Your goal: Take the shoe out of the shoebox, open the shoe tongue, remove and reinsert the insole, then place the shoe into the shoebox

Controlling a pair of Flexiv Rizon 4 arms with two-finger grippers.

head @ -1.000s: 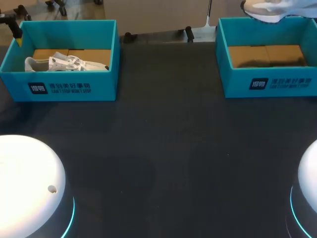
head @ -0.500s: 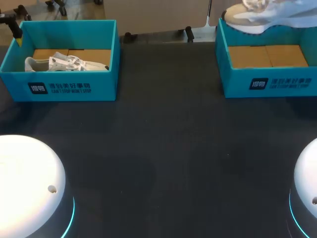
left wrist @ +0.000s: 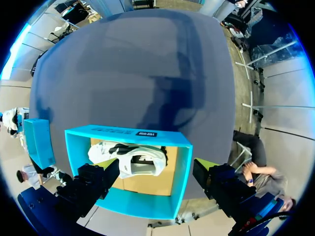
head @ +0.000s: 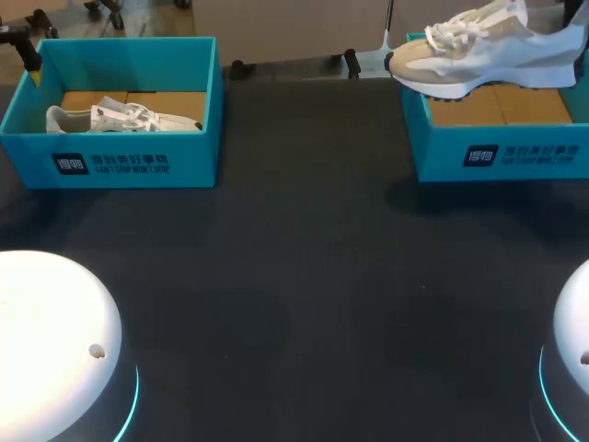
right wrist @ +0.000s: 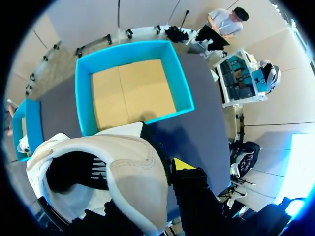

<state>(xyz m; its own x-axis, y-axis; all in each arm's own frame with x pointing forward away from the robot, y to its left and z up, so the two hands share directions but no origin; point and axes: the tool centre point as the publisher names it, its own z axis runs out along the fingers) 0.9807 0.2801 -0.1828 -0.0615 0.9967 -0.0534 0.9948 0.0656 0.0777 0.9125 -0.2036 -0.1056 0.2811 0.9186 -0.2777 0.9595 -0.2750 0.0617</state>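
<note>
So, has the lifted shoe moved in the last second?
Yes. The shoe has shifted left and lower in view, its toe now past the left wall of the right shoebox.

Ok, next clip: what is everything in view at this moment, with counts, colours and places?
left shoebox: 1, teal, table's far left.
right shoebox: 1, teal, table's far right, bare cardboard floor.
boxed shoe: 1, white, lying in the left shoebox.
held shoe: 1, white and beige, in the air above the right shoebox.
table: 1, black.
arm bases: 2, white, near corners.
left gripper: open, above the left shoebox.
right gripper: shut on the held shoe's heel.
</note>
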